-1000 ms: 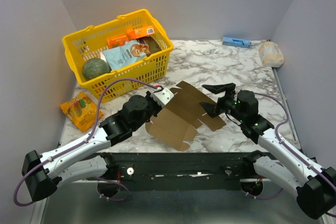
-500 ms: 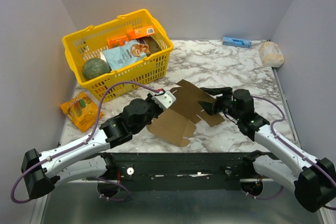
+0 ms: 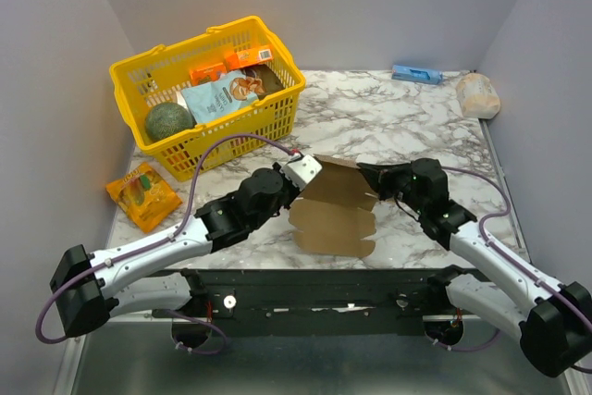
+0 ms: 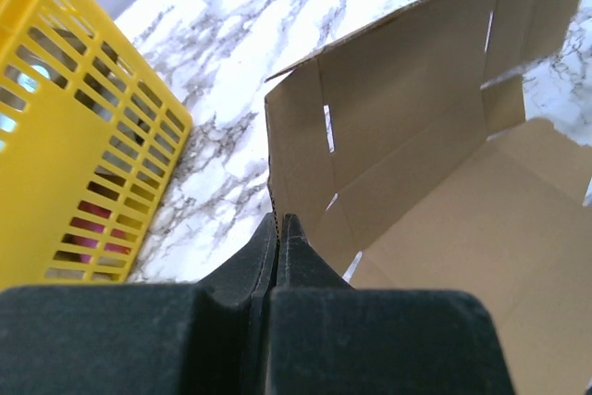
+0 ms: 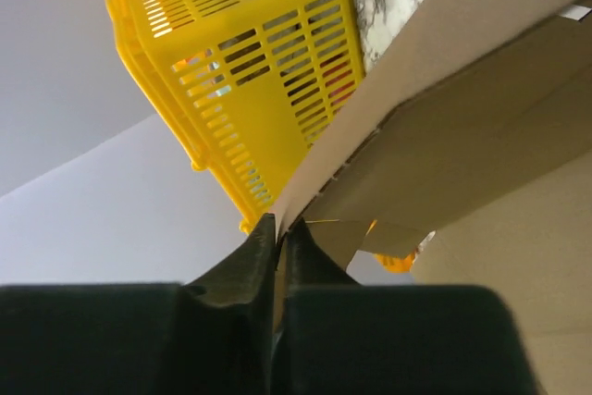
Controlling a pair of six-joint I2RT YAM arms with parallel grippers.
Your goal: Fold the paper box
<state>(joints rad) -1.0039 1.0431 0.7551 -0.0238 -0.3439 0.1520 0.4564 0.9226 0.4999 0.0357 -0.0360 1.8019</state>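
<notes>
Just one paper box (image 3: pixel 338 215), two claws (image 3: pixel 310 169) (image 3: pixel 370 174)

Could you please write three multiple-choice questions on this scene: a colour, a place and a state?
1. The basket is: A yellow; B green; C red.
2. The small blue box lies: A inside the basket; B at the table's near edge; C at the table's far edge.
3. The left fingers are: A wide open; B shut on the paper box's edge; C shut on the basket's rim.
Answers: 1 A, yellow lattice walls; 2 C, beside the back wall; 3 B, pinched on the cardboard.
</notes>
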